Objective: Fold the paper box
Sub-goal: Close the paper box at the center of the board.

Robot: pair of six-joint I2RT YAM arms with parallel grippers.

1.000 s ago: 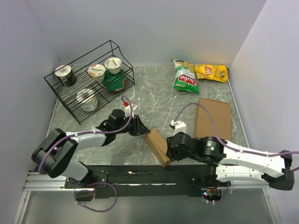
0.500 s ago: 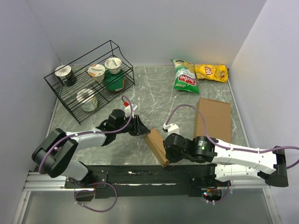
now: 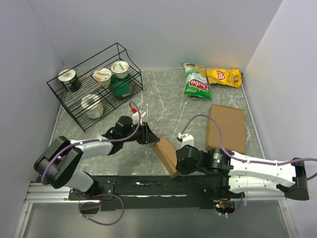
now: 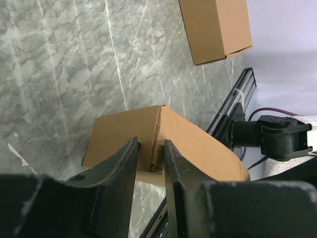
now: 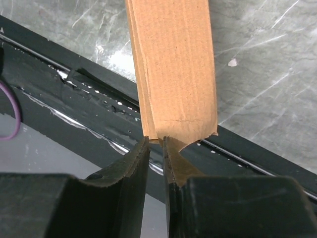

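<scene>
The paper box is a thin brown cardboard blank, partly folded, held off the table near its front edge. My left gripper is shut on the box's far upper end. In the left wrist view the jaws pinch a creased edge of the box. My right gripper is shut on the box's near lower edge. In the right wrist view the jaws clamp a thin flap of the box, which stands above the black rail.
A plain brown cardboard slab lies at the right and also shows in the left wrist view. A black wire rack with yogurt cups stands at the back left. Two chip bags lie at the back. The black base rail runs along the near edge.
My right arm's wrist and elbow have shifted a little to the left and lower. The box and my left arm have stayed where they were.
</scene>
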